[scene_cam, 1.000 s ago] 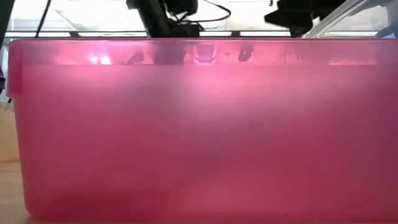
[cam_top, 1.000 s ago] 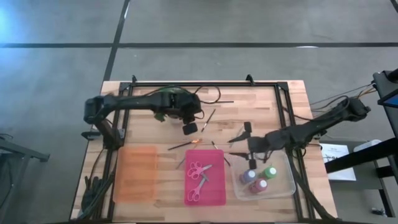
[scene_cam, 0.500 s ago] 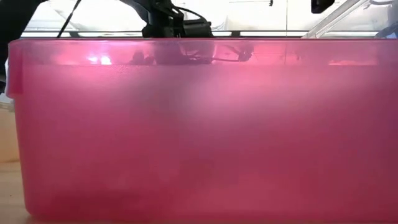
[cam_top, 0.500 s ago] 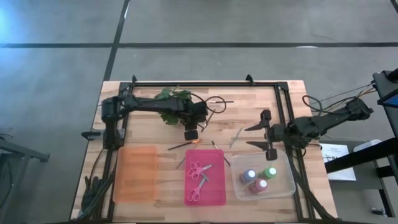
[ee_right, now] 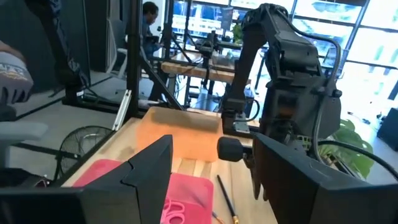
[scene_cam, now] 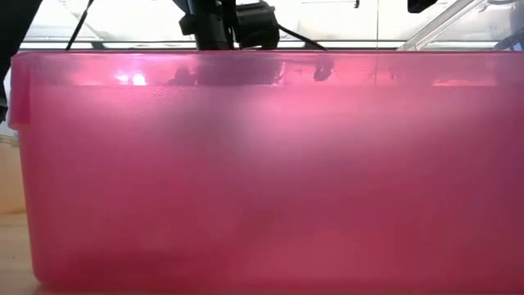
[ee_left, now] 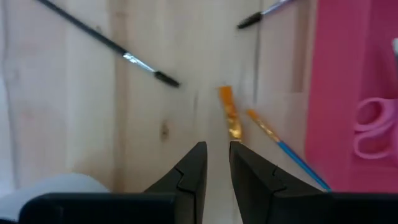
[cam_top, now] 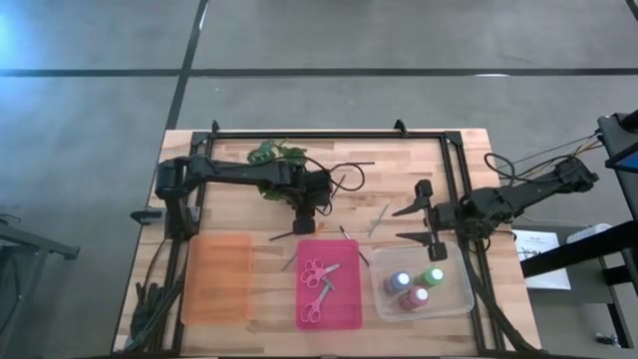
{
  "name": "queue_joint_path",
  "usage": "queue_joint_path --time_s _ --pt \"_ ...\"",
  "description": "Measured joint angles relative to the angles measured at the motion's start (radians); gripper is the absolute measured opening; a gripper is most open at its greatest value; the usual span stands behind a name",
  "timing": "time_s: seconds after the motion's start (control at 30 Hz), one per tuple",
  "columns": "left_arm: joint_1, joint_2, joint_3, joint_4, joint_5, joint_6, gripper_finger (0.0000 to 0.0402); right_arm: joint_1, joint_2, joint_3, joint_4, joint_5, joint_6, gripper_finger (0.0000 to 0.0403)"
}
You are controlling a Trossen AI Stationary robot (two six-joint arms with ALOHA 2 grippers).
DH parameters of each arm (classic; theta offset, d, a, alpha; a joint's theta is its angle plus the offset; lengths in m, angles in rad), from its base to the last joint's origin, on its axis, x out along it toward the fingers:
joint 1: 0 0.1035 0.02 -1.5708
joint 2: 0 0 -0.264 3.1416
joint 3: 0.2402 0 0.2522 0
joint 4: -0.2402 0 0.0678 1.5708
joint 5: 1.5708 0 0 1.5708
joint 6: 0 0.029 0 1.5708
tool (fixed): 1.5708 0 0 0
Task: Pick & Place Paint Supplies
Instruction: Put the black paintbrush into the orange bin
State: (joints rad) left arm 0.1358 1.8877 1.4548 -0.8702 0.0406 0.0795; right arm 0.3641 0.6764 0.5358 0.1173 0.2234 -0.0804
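Observation:
My left gripper (cam_top: 307,214) hangs over the table's middle with its fingers only a narrow gap apart (ee_left: 217,149). An orange-tipped brush (ee_left: 230,115) lies on the wood just ahead of its fingertips. A blue-handled brush (ee_left: 286,152) and a dark brush (ee_left: 118,53) lie nearby. The gripper touches none of them. My right gripper (cam_top: 411,224) is open and empty, on the far side of the clear bin (cam_top: 464,299). The bin holds the green (cam_top: 432,276), blue-and-white (cam_top: 399,281) and pink-red (cam_top: 414,297) bottles. Two pink scissors (cam_top: 319,271) lie in the pink tray (cam_top: 349,319).
An orange tray (cam_top: 221,277) sits at the near left. A leafy plant (cam_top: 274,158) stands at the far side under the left arm. More brushes (cam_top: 379,217) lie scattered on the wood between the arms. The pink tray's wall (scene_cam: 262,164) fills the low view.
My right gripper has drawn back from above the clear bin toward the table's far right, staying open and empty. My left gripper has shifted a little toward the near edge, over the brushes.

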Motion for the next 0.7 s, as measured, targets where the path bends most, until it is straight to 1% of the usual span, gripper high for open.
queue_joint_path --time_s 0.13,0.4,0.7 --pt "-0.015 0.0 0.0 0.001 0.05 0.023 0.0079 0.0 -0.016 0.0 -0.01 -0.021 0.033 0.0219" --pt "-0.029 0.0 0.0 0.001 0.056 0.044 0.0079 0.004 -0.052 0.0 -0.044 -0.061 0.104 0.0219" --pt "-0.029 0.0 0.0 0.017 0.056 0.044 0.0079 0.005 -0.14 0.0 -0.134 -0.076 0.112 0.0219"
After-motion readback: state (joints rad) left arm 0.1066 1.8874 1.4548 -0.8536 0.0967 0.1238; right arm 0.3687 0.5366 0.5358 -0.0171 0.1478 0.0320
